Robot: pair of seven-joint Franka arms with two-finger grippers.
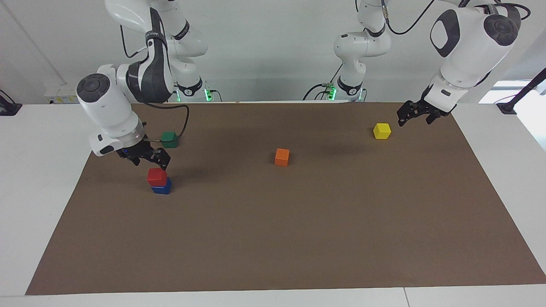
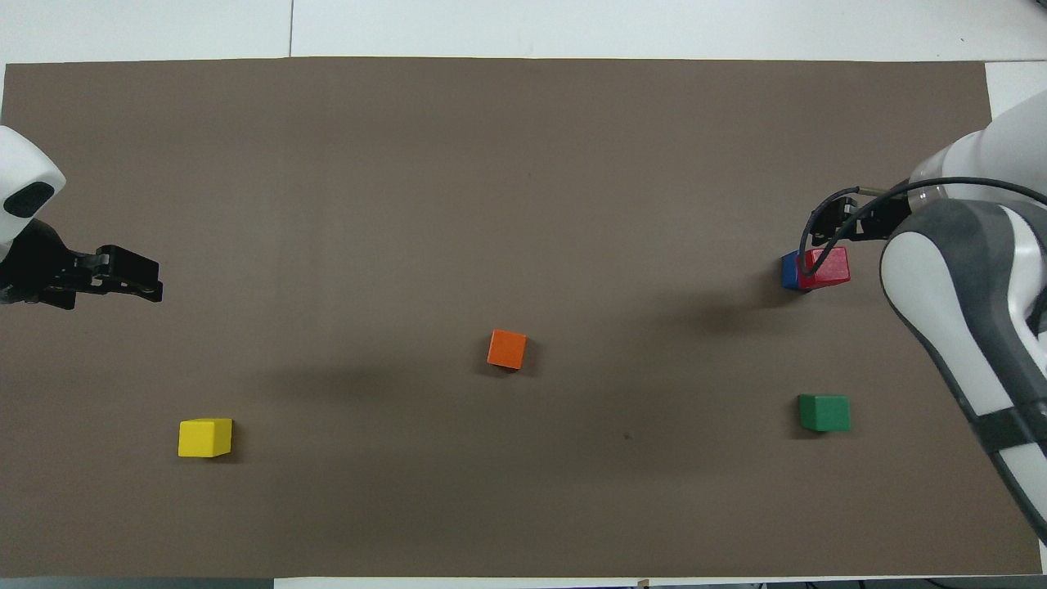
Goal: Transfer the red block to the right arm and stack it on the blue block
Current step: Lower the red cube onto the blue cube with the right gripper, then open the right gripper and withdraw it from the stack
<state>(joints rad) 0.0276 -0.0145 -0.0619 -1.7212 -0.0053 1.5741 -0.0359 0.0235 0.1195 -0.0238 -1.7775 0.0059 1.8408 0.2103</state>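
Brown mat point(image 1: 298, 238) on white table point(image 1: 38, 170); grey wall. Both end effectors spread, empty.

On the brown mat point(image 1: 273, 238) lie three cubes, well apart: a green cube point(image 1: 169, 139), an orange cube point(image 1: 282, 156) in the middle, and a yellow cube point(image 1: 381, 130).

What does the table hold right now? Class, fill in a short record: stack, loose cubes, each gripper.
stack: red block resting on blue block
loose cubes: green cube, orange cube, yellow cube
right gripper: open, empty, raised just above the stack
left gripper: open, empty, waiting in the air beside the yellow cube
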